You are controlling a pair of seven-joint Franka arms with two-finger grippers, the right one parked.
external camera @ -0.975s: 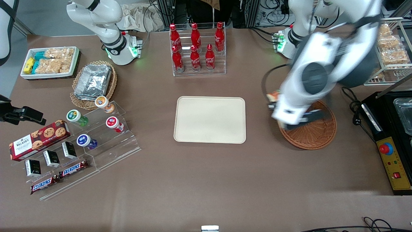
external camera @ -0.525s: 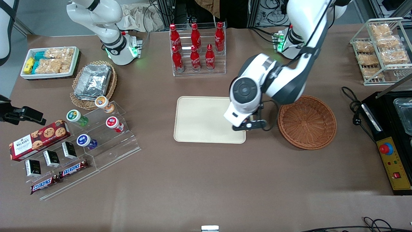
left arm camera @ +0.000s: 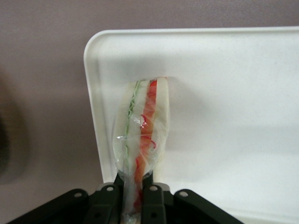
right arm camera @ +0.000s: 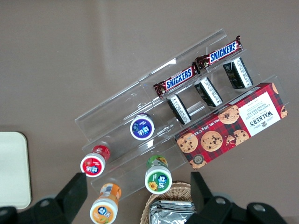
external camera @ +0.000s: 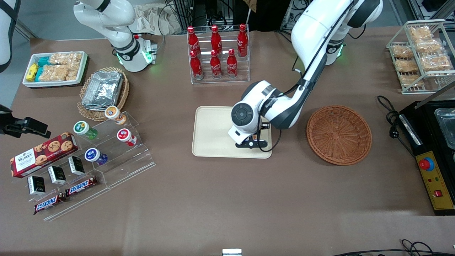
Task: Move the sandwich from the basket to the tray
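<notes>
The tool (left arm camera: 136, 189) is clenched on the sandwich (left arm camera: 142, 135), held on edge just above the tray (external camera: 213, 131), near its corner toward the basket (external camera: 339, 134); the long axis points away from the tool.

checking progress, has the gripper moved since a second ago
Yes. The gripper, shut on the sandwich, has gone from over the basket to over the tray, toward the parked arm's end.

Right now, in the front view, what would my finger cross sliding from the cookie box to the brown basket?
Cookie box → jar stand → tray, where the tool hangs over it shut on the sandwich → basket.
</notes>
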